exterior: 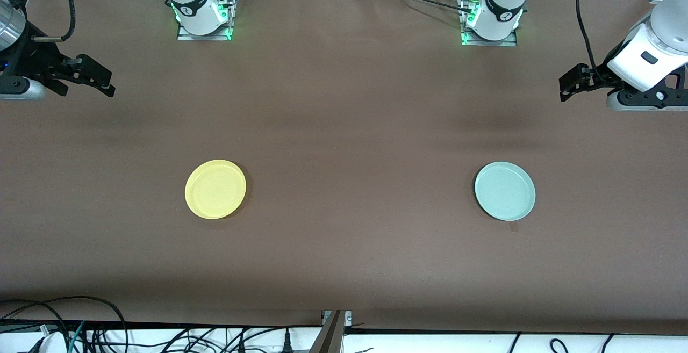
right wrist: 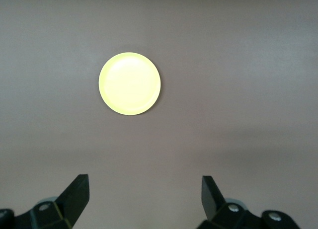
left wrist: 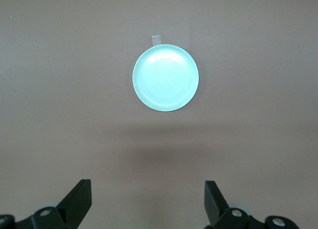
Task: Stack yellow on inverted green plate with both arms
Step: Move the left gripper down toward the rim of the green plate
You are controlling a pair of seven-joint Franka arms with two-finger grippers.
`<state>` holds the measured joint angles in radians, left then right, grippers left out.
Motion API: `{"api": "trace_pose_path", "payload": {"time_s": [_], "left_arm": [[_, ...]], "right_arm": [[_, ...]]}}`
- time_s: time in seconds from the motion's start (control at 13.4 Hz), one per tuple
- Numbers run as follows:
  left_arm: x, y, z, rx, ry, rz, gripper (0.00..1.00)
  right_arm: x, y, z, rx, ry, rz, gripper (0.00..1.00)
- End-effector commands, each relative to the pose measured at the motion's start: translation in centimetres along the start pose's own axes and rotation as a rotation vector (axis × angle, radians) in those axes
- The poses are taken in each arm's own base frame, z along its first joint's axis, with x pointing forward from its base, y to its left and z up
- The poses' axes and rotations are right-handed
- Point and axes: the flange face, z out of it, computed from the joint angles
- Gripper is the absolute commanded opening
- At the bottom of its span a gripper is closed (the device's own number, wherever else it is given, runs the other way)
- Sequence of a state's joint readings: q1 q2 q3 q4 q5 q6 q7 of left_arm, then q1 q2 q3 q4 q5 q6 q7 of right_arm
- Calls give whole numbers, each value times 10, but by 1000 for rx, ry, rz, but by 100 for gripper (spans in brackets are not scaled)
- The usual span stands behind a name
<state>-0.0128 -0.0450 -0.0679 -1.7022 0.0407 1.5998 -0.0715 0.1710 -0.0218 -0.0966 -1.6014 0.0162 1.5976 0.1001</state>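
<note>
Brown tabletop [exterior: 344, 116], wide and flat, carries two plates well apart, both about equally near the front camera.

Right arm: base at the top of the front view, arm swung out past its own end of the tabletop. Right claw [exterior: 99, 80] hangs in the air over that end, fingers [right wrist: 74, 194] spread wide, released, grasping nothing. Waiting.

Left arm: same posture, mirrored, at the other end. Left claw [exterior: 570, 85] up in the air over the left arm's end of the tabletop, fingers [left wrist: 77, 199] spread wide, released, nothing between them. Waiting.

Yellow plate [exterior: 215, 189]: lies flat on the tabletop toward the right arm's end, rim up. Seen whole in the right wrist view [right wrist: 129, 83], nothing touching it.

Green plate [exterior: 504, 191]: lies flat toward the left arm's end, hollow side up, concentric rings showing in its bowl in the left wrist view [left wrist: 165, 77]. Not inverted.

Small tape strip [left wrist: 156, 39] on the tabletop, at the green plate's rim, on the side nearer the front camera.
</note>
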Motion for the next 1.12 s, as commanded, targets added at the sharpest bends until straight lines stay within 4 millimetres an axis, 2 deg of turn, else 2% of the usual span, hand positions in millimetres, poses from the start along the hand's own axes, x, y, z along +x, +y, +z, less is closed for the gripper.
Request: {"api": "trace_pose_path", "payload": {"time_s": [0.0, 0.22, 0.37, 0.52, 0.67, 0.74, 0.89, 1.04], "left_arm": [[4, -1, -5, -17, 2, 10, 100], [6, -3, -2, -19, -2, 1, 100], [14, -6, 14, -20, -36, -13, 100], [22, -7, 15, -23, -35, -4, 100], [45, -5, 44, -23, -78, 1, 100], [66, -7, 62, -27, -98, -2, 100], [111, -31, 101, -32, -130, -37, 100], [136, -42, 154, -44, -168, -43, 100]], "right_arm": [[1, 1, -13, 9, 12, -2, 100], [2, 2, -14, 7, 14, 4, 100], [2, 4, -14, 4, 14, 9, 100], [2, 15, -15, 4, 17, 30, 100], [2, 16, -15, 4, 18, 32, 100], [3, 14, -14, 1, 13, 27, 100], [0, 14, -11, -8, -1, 5, 100], [-1, 16, -7, -12, -35, -85, 100]]}}
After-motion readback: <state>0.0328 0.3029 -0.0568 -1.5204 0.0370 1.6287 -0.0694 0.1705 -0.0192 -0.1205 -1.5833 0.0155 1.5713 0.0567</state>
